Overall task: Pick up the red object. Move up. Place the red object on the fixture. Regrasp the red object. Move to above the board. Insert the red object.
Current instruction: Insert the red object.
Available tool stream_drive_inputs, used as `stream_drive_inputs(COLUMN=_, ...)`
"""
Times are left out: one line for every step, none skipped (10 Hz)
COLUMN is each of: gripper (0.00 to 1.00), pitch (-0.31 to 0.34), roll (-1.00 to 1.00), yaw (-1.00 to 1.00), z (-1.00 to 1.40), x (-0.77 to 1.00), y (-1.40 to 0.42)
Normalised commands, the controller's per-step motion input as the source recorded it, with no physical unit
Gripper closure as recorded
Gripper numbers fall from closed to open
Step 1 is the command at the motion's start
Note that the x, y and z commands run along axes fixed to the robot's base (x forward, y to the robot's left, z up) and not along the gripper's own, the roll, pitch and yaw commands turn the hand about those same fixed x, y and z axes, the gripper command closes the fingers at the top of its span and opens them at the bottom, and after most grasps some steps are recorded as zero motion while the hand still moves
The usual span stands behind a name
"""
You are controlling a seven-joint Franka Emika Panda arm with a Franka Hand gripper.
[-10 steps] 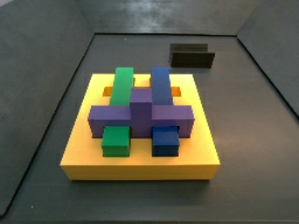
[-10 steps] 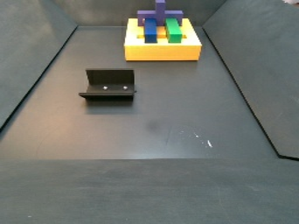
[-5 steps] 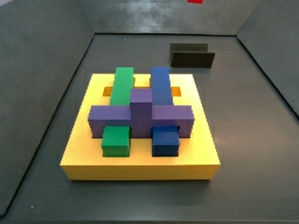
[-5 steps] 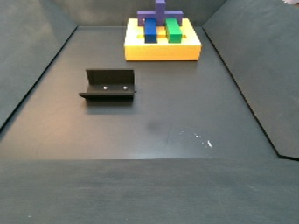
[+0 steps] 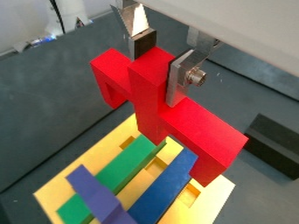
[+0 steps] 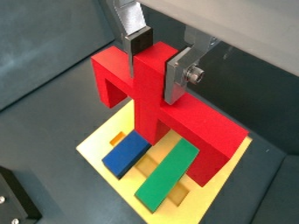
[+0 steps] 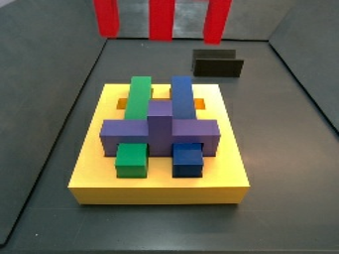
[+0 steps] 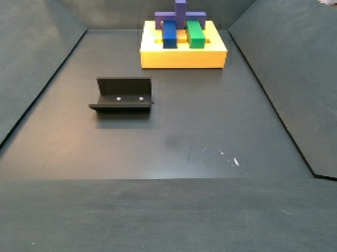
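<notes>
My gripper (image 5: 160,59) is shut on the raised stem of the red object (image 5: 193,131), one silver finger (image 5: 142,42) on each side of it. Both wrist views show the grip, with the gripper (image 6: 158,61) holding the red object (image 6: 205,140) high above the yellow board (image 5: 56,188). In a side view only the red object's three hanging parts (image 7: 161,18) show at the picture's upper edge, beyond the board (image 7: 159,187). The black fixture (image 7: 219,64) stands bare behind the board.
On the board lie a green block (image 7: 138,96) and a blue block (image 7: 181,96), crossed by a purple block (image 7: 159,129). Grey walls enclose the dark floor. In a side view the fixture (image 8: 122,95) stands well apart from the board (image 8: 184,59).
The red object has come down into a side view: absent one second ago, a sliver half a second ago, now three red parts hang there. Board and fixture have not moved.
</notes>
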Motion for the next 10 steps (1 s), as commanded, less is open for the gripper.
stream_drive_inputs(gripper=1.0, pitch=-0.151, roll=-0.23, yaw=0.06, z=-0.68, x=0.0, y=0.36)
stream_drive_inputs(gripper=1.0, pitch=-0.203, roll=-0.23, yaw=0.13, z=-0.62, x=0.0, y=0.41)
stream_drive_inputs(gripper=1.0, pitch=-0.234, roll=-0.22, yaw=0.17, z=-0.59, x=0.0, y=0.39)
stream_drive_inputs(gripper=1.0, pitch=-0.301, roll=-0.13, yaw=0.08, z=-0.58, x=-0.13, y=0.1)
stream_drive_inputs(gripper=1.0, pitch=-0.243, roll=-0.01, yaw=0.09, z=-0.71, x=-0.02, y=-0.21)
stream_drive_inputs(gripper=1.0, pitch=-0.216, roll=0.0, yaw=0.11, z=-0.61, x=-0.05, y=-0.33)
stream_drive_inputs(gripper=1.0, pitch=-0.199, roll=0.0, yaw=0.07, z=-0.47, x=0.0, y=-0.25)
stream_drive_inputs(gripper=1.0, pitch=-0.097, roll=-0.03, yaw=0.04, z=-0.26, x=0.02, y=-0.07)
stream_drive_inputs(gripper=1.0, pitch=-0.023, roll=-0.07, yaw=0.0, z=-0.2, x=0.05, y=0.09)
stream_drive_inputs(gripper=1.0, pitch=-0.004, roll=-0.07, yaw=0.0, z=-0.17, x=0.03, y=0.18)
